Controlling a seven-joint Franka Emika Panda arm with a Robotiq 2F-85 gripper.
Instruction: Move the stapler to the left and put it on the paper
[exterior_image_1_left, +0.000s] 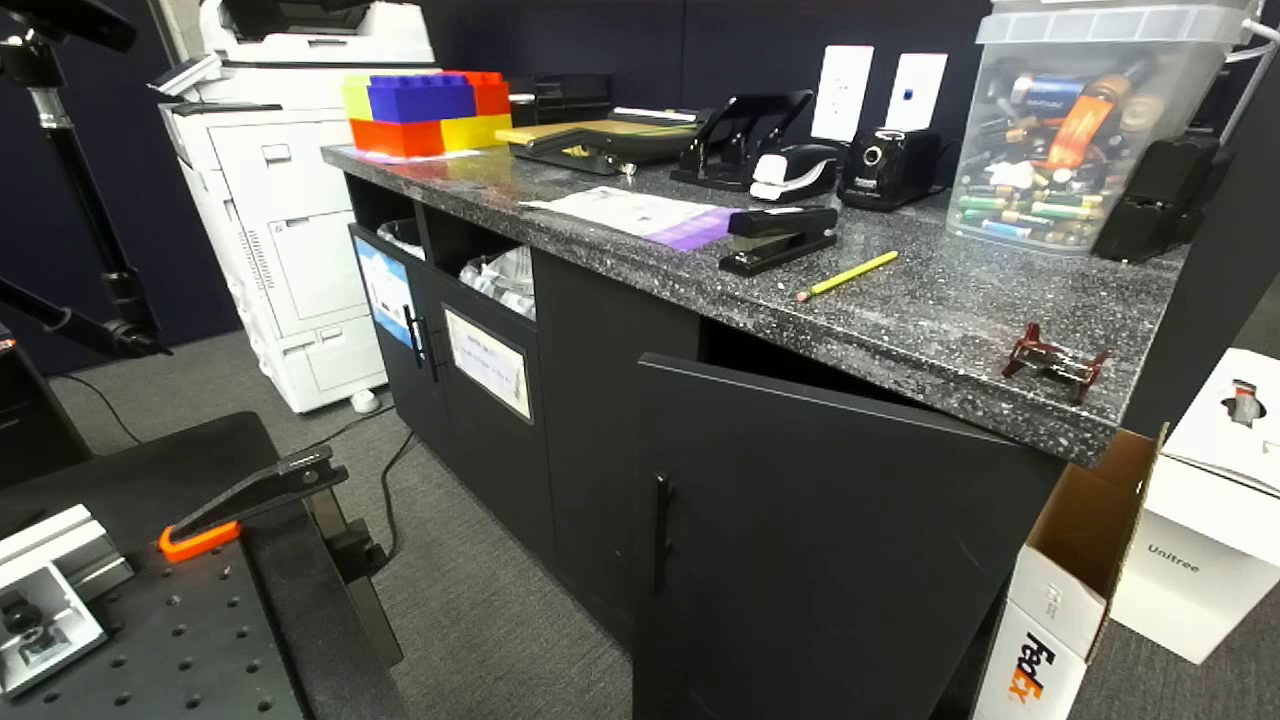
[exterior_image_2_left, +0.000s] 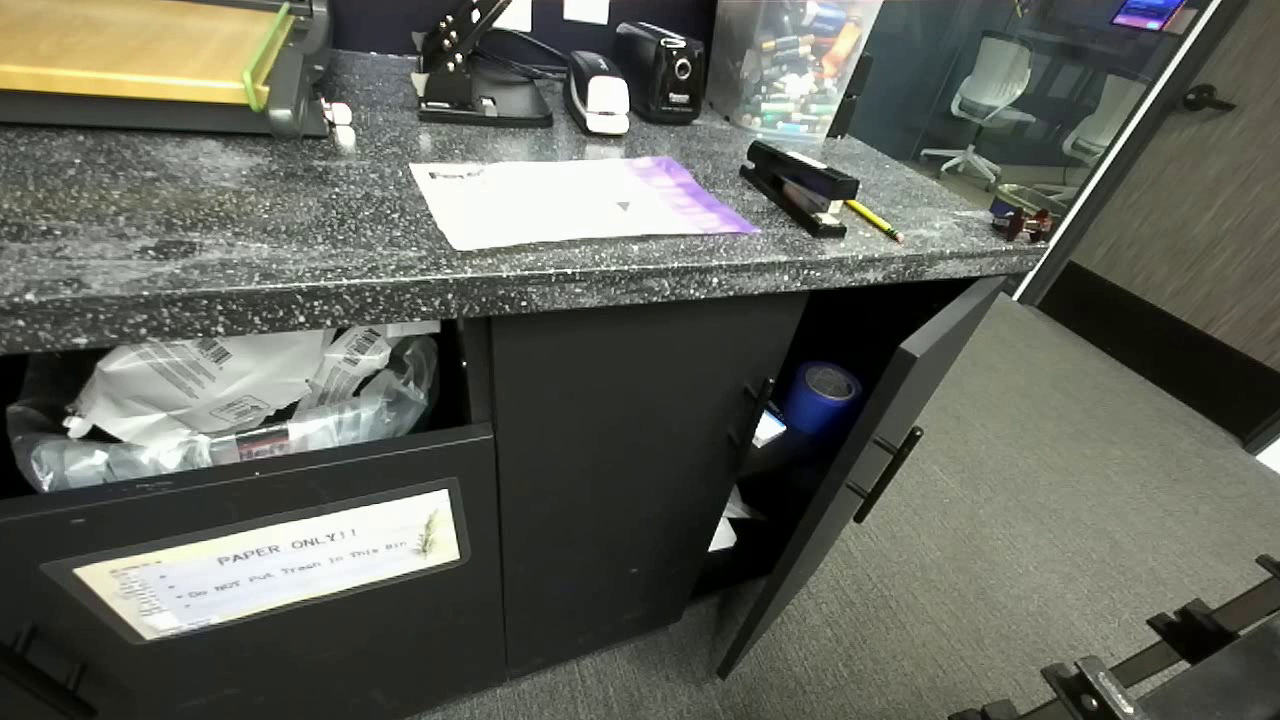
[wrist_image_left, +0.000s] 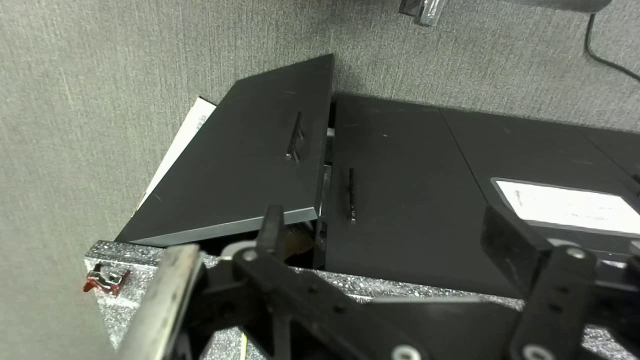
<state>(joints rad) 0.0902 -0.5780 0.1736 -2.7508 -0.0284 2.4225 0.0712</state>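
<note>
On the speckled grey countertop (exterior_image_2_left: 250, 215), the elongated black stapler (exterior_image_2_left: 803, 178) lies just beside the purple end of the flat white printed sheet (exterior_image_2_left: 540, 200), with a slender yellow pencil (exterior_image_1_left: 848, 276) on its other side. Behind stand a black lever punch (exterior_image_2_left: 495, 97), a rounded black-and-white gadget (exterior_image_2_left: 598, 95), a boxy black device (exterior_image_1_left: 882, 175) and a clear plastic battery tub (exterior_image_1_left: 1100, 27); below, a black cabinet door (exterior_image_1_left: 800, 540) juts outward. Counts: stapler, sheet, pencil, tub, one each; these desk machines, three. Wrist view: black two-fingered gripper (wrist_image_left: 391, 237) unclenched, fingers well apart.

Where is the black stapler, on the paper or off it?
Off: in an exterior view, speckled countertop shows between the black stapler and the paper.
</note>
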